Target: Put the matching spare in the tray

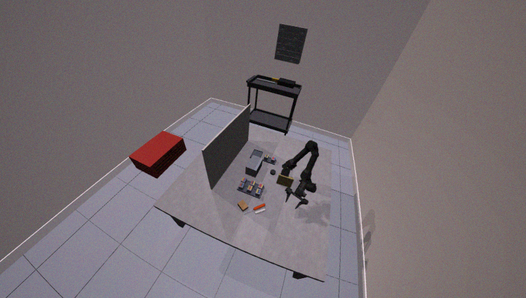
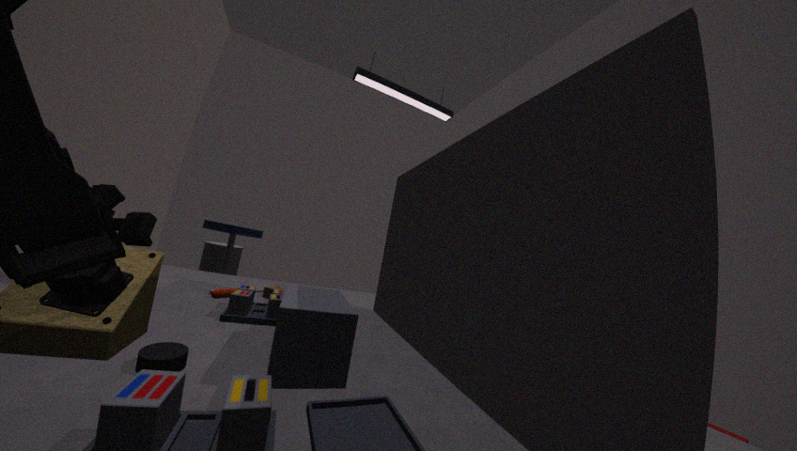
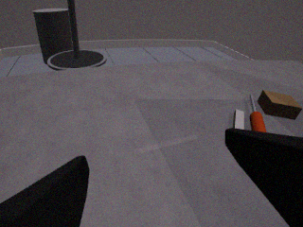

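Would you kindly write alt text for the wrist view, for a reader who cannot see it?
Two dark fingers of the open gripper frame a grey table top, with nothing between them. At right lie an orange-handled screwdriver, a small white piece and a tan block; a stool-like stand stands beyond.

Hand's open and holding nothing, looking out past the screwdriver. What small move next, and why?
Probably swing the hand toward the grey mounted unit by the panel. Its back is in none of these views, so no spare on the rack can be chosen yet.
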{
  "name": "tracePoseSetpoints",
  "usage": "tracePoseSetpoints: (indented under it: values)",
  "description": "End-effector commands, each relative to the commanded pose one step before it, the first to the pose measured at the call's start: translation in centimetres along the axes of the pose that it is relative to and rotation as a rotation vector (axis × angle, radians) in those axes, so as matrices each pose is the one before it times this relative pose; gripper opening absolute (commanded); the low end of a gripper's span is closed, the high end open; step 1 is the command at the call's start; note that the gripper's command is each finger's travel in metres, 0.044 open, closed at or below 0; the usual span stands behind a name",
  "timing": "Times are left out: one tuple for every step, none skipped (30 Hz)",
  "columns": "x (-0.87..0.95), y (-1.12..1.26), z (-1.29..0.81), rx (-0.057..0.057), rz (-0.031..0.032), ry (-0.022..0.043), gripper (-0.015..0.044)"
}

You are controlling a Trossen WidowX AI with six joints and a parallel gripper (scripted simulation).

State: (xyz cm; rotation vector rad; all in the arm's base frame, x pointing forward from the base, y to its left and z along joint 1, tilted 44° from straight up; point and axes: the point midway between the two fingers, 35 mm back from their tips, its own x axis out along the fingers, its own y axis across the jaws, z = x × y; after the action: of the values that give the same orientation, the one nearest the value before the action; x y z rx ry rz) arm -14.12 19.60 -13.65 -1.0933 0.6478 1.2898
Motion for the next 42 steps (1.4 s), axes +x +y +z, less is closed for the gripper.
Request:
tracePoseSetpoints:
  values:
    - [0.0, 0.0, 0.0, 0.0, 0.0, 0.0, 0.0426]
    - [0.0, 0.0, 0.0, 0.0, 0.0, 0.0, 0.044]
    - [0.0, 0.0, 0.0, 0.0, 0.0, 0.0, 0.044]
    - [0.0, 0.0, 0.0, 0.0, 0.0, 0.0, 0.044]
    - [0.0, 0.0, 0.0, 0.0, 0.0, 0.0, 0.044]
    - [0.0, 0.0, 0.0, 0.0, 0.0, 0.0, 0.044]
    - [0.068, -0.12, 0.059, 0.0063, -0.00122, 0.00366, 0.044]
    - [0.203, -0.361, 0.175, 0.0189, -0.00359, 0.0109, 0.044]
    - [0.332, -0.605, 0.292, 0.0316, -0.00574, 0.01795, 0.044]
    - [0.351, -0.595, 0.514, 0.0312, -0.01317, 0.01627, 0.044]
    - [0.294, -0.46, 0.644, 0.0239, -0.01846, 0.01124, 0.044]
    - [0.278, -0.45, 0.658, 0.0226, -0.0188, 0.0107, 0.044]
    - [0.273, -0.466, 0.665, 0.0224, -0.0187, 0.01097, 0.044]
    - [0.269, -0.483, 0.672, 0.0224, -0.01858, 0.01126, 0.044]
    - [0.265, -0.5, 0.678, 0.0223, -0.01847, 0.01155, 0.044]
    - [0.261, -0.518, 0.683, 0.0222, -0.01835, 0.01184, 0.044]
    - [0.374, -0.761, 0.773, 0.0267, -0.02225, 0.01661, 0.044]
    - [0.401, -0.849, 0.835, 0.0287, -0.02369, 0.01847, 0.044]
    - [0.4, -0.877, 0.837, 0.0286, -0.02336, 0.01903, 0.044]
    - [0.398, -0.906, 0.837, 0.0285, -0.02302, 0.01959, 0.044]
    - [0.397, -0.934, 0.837, 0.0284, -0.02266, 0.02015, 0.044]
    - [0.396, -0.962, 0.835, 0.0282, -0.0223, 0.0207, 0.044]
    - [0.396, -0.991, 0.832, 0.0281, -0.02193, 0.02125, 0.044]
    - [0.359, -0.975, 0.846, 0.0278, -0.02142, 0.02085, 0.044]
    - [0.326, -0.967, 0.857, 0.0275, -0.02095, 0.02053, 0.044]
    - [0.325, -0.997, 0.854, 0.0273, -0.02065, 0.02101, 0.044]
    - [0.342, -1.175, 0.711, 0.0198, -0.0178, 0.02071, 0.044]
    - [0.34, -1.186, 0.682, 0.0195, -0.01714, 0.02098, 0.044]
    - [0.308, -1.083, 0.595, 0.0173, -0.01498, 0.01925, 0.044]
    - [0.231, -0.863, 0.534, 0.0164, -0.01291, 0.01618, 0.044]
    - [0.186, -0.704, 0.428, 0.0133, -0.01028, 0.01323, 0.044]
    - [0.122, -0.515, 0.37, 0.0119, -0.00848, 0.0103, 0.044]
    - [0.129, -0.605, 0.478, 0.0156, -0.01068, 0.01255, 0.044]
    - [0.161, -0.771, 0.592, 0.0195, -0.01323, 0.01585, 0.044]
    - [0.189, -0.932, 0.692, 0.0228, -0.01545, 0.01894, 0.044]
    - [0.196, -0.987, 0.709, 0.0234, -0.01579, 0.01986, 0.044]
    - [0.202, -1.211, 0.763, 0.026, -0.01823, 0.02142, 0.044]
    - [0.239, -1.439, 0.865, 0.0298, -0.02085, 0.02529, 0.044]
    - [0.248, -1.497, 0.858, 0.0299, -0.02084, 0.02614, 0.044]
    - [0.256, -1.534, 0.838, 0.0296, -0.02053, 0.02665, 0.044]
    - [0.265, -1.57, 0.815, 0.0292, -0.02022, 0.02715, 0.044]
    - [0.274, -1.604, 0.792, 0.0289, -0.0199, 0.02763, 0.044]
